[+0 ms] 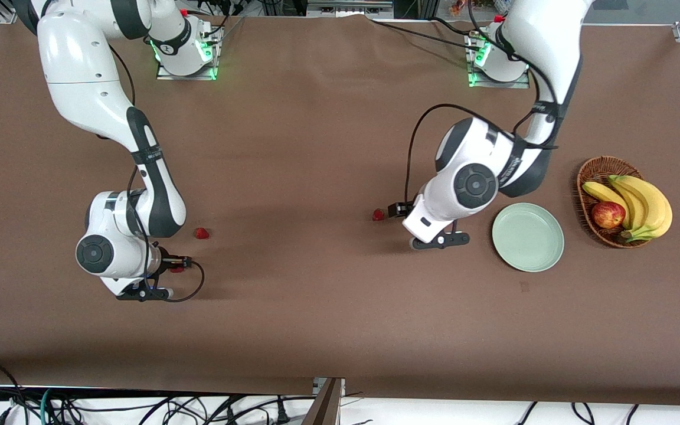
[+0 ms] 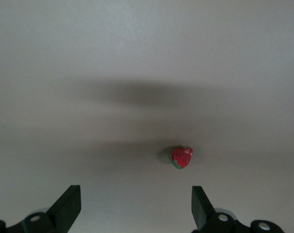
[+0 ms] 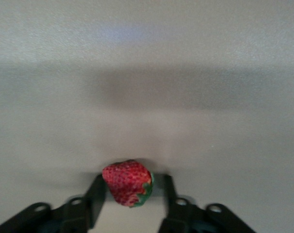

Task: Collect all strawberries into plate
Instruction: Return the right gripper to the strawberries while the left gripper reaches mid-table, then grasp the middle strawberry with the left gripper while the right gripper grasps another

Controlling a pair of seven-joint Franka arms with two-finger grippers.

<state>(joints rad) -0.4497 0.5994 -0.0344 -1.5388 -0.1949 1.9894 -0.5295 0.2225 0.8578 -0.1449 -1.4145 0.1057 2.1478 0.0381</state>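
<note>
Left wrist view: left gripper over bare tabletop, fingers spread wide apart, nothing between them. One strawberry lies on the surface ahead of the fingertips, off the gripper's centre line toward one finger, not touching either. Red body, green cap at its lower edge. Broad soft shadows cross the tabletop near the berry.

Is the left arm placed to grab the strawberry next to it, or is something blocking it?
Probably yes. The left gripper is open, and the strawberry lies on bare table ahead of its fingers, slightly off-centre. Nothing stands between them, so a small shift and a move well down should do.
</note>
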